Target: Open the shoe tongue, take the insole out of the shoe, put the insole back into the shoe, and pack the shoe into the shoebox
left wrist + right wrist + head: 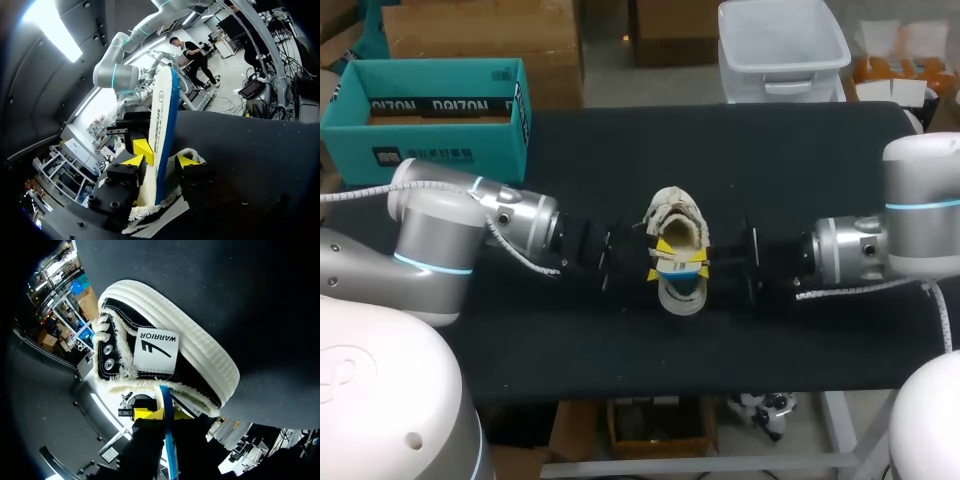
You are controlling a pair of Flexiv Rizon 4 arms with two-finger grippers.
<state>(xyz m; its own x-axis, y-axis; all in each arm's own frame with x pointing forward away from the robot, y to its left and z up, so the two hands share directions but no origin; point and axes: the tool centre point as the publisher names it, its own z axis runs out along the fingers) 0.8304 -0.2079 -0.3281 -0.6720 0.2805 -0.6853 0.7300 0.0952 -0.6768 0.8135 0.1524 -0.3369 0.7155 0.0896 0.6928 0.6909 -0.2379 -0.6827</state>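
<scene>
The teal shoebox (425,150) is sitting open at the back left corner of the table (590,340), and only its brown cardboard inside is showing. The shoe (150,347) is lying mid-table, well apart from the box, right between the two arms. It's got a black upper with metal eyelets, a chunky white ribbed sole, cream fleece spilling round the opening and a white label patch. The insole (161,115), white with a blue edge, is standing up on edge, its low end down in the fleece. The right gripper (164,414) is pinching it from both sides. The left gripper (159,161) is straddling it with fingers spread, one tip touching and a small gap on the other side.
</scene>
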